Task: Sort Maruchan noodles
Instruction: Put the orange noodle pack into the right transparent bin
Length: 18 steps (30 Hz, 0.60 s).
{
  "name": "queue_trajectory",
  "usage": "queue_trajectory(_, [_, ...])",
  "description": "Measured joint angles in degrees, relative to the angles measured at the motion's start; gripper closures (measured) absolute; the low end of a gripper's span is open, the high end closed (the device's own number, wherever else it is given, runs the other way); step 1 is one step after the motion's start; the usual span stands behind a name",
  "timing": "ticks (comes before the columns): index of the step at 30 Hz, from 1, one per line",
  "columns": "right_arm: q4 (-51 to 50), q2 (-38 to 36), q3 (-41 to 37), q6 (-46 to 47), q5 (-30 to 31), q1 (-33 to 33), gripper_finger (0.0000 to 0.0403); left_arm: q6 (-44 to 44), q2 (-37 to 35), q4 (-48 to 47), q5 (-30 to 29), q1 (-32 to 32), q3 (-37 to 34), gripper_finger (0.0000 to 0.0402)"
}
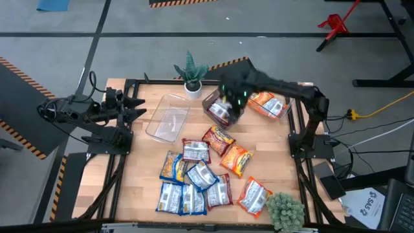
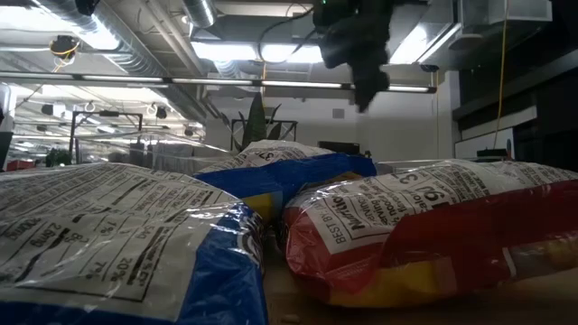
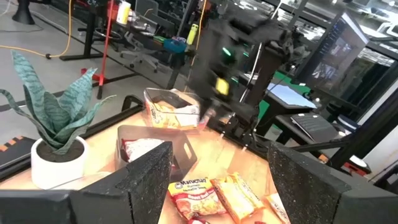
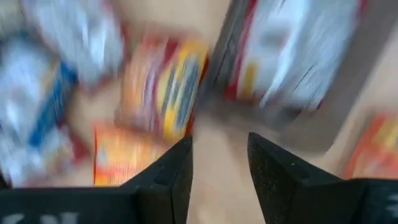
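Maruchan noodles (image 1: pixel 200 173) heaped on table, right gripper (image 1: pixel 231 103) jaws parted, empty, above grey bin (image 1: pixel 217 111)

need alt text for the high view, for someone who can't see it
Overhead view of a wooden table: the right gripper hovers open and empty over a grey bin holding one noodle packet. Nine more Maruchan packets lie scattered toward the front, by an empty clear bin. The left gripper waits open at the table's left edge.

Blue packet (image 2: pixel 126 244) beside red packet (image 2: pixel 424 226), dark arm (image 2: pixel 357 45) overhead, possibly a plant (image 2: pixel 256 122) behind
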Motion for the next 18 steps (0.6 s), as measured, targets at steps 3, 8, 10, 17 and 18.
queue_trajectory(3, [-2.64,-1.27,-3.76,4.24,0.82,6.62,0.0267,0.04,-0.01,-0.03,0.04,0.00,0.00,0.0143])
queue_trajectory(8, [0.77,-5.16,-13.64,16.79,0.75,16.00,0.0260,0.04,0.00,-0.74,1.50,0.00,0.00,0.0143])
queue_trajectory(10, [2.45,-6.42,-18.25,21.81,0.85,18.82,0.0244,0.04,0.01,-1.64,2.04,0.00,0.00,0.0143])
queue_trajectory(17, [22.19,-8.26,-33.61,32.55,-0.76,22.64,0.0126,0.06,-0.01,-2.68,2.58,0.00,0.01,0.0143])
queue_trajectory(18, [25.48,-8.26,-35.52,33.51,-0.85,22.34,0.0108,0.04,-0.01,-2.68,2.59,0.00,0.01,0.0143])
